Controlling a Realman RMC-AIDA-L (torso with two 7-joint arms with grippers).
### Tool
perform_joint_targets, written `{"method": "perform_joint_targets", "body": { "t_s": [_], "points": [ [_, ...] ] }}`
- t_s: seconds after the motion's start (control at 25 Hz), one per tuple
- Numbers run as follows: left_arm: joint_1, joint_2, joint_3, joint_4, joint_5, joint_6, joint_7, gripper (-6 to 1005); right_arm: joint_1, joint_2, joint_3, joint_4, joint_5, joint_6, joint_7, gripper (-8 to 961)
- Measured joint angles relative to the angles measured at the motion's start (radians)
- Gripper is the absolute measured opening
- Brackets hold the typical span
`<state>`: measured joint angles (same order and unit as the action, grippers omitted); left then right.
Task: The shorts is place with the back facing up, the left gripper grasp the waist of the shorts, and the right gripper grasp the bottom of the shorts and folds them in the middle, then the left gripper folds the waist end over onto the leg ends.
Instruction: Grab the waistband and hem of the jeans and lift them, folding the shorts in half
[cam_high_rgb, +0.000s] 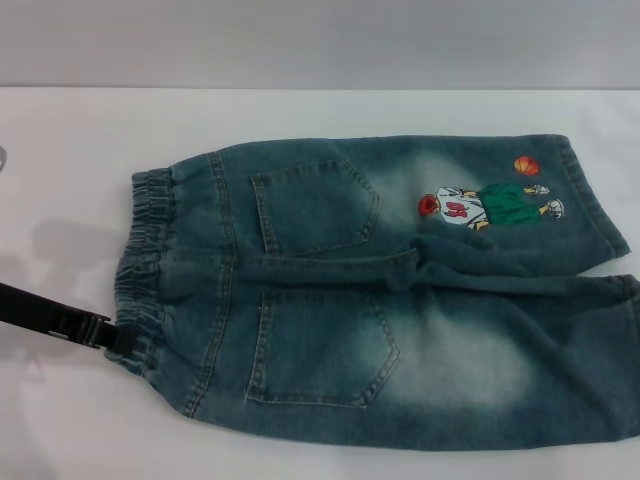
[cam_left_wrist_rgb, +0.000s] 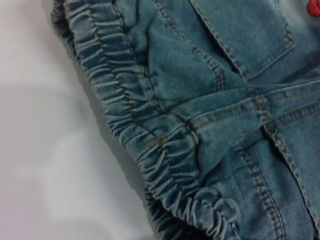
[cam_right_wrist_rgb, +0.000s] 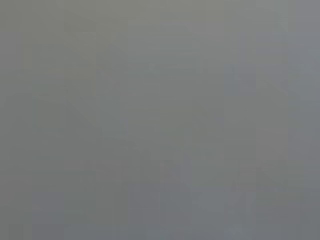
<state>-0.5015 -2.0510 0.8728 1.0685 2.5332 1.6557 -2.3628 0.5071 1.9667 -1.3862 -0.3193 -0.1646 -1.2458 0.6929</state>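
Observation:
Blue denim shorts (cam_high_rgb: 400, 300) lie flat on the white table, back side up with two back pockets showing. The elastic waist (cam_high_rgb: 145, 260) is on the left and the leg ends run off to the right. One leg carries a cartoon basketball patch (cam_high_rgb: 490, 205). My left gripper (cam_high_rgb: 118, 338) reaches in from the left, its black tip against the near corner of the waist. The left wrist view shows the gathered waistband (cam_left_wrist_rgb: 130, 110) close up, with no fingers in it. My right gripper is out of view, and the right wrist view is plain grey.
The white table (cam_high_rgb: 60, 130) extends to the left of and behind the shorts, with a grey wall beyond its far edge. The near leg (cam_high_rgb: 600, 380) runs past the right edge of the head view.

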Motion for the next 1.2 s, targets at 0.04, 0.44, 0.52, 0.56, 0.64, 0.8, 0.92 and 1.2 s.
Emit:
{"method": "perform_joint_targets", "body": {
  "t_s": [0.04,0.44,0.52,0.56,0.64,0.8,0.92,1.2],
  "points": [
    [-0.001,0.000,0.000,0.000,-0.001,-0.003,0.000,50,-0.001,-0.021,0.002,-0.029,-0.086,0.005,0.095,577],
    [-0.009,-0.001,0.000,0.001,-0.008,-0.044,0.012,50,0.089,-0.162,0.350,-0.518,-1.316,-0.331,1.033,576],
    [-0.010,-0.001,0.000,0.001,-0.008,-0.049,0.012,50,0.134,-0.170,0.429,-0.568,-1.514,-0.443,1.141,576],
    [-0.015,-0.002,0.000,0.000,-0.008,-0.062,0.014,50,0.154,-0.175,0.455,-0.583,-1.602,-0.496,1.175,576],
    [-0.019,-0.003,0.000,-0.003,-0.008,-0.067,0.015,50,0.195,-0.186,0.501,-0.605,-1.781,-0.601,1.222,576],
    [-0.029,-0.003,0.000,-0.008,-0.008,-0.072,0.016,50,0.233,-0.195,0.527,-0.658,-2.064,-0.753,1.233,576],
    [-0.038,-0.003,0.000,-0.010,-0.008,-0.079,0.016,50,0.238,-0.196,0.527,-0.687,-2.223,-0.815,1.225,577],
    [-0.058,-0.003,0.000,-0.016,-0.008,-0.095,0.017,50,0.219,-0.185,0.514,-0.676,-2.435,-0.825,1.223,577]
  ]
}}
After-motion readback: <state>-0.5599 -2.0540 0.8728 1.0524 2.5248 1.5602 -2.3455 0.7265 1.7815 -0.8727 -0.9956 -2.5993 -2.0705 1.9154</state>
